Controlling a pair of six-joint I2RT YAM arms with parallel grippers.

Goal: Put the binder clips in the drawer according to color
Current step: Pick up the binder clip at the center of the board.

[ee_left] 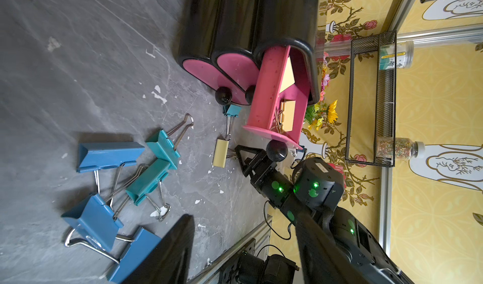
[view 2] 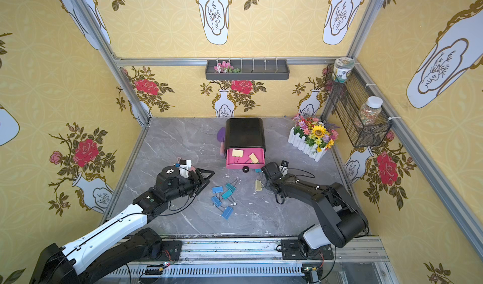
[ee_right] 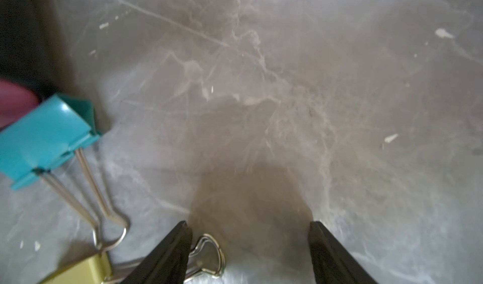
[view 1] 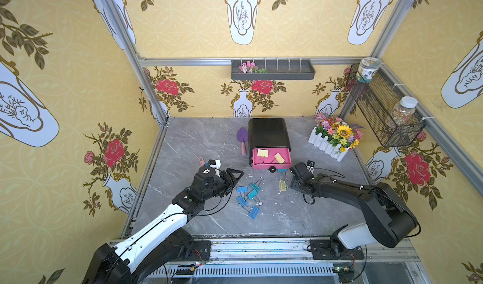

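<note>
my right gripper (ee_right: 251, 225) stood wide and empty over a yellow clip (view 1: 282, 185), just near of the open drawer (view 1: 261, 165). blue and teal clips (view 1: 253, 193) lay left. my left gripper (view 1: 239, 175): i couldn't tell.

Yellow floral wallpaper (view 1: 183, 21) surrounds a grey marble tabletop (view 1: 196, 144).

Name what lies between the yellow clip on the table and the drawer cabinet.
One teal binder clip, seen most clearly in the right wrist view.
</note>
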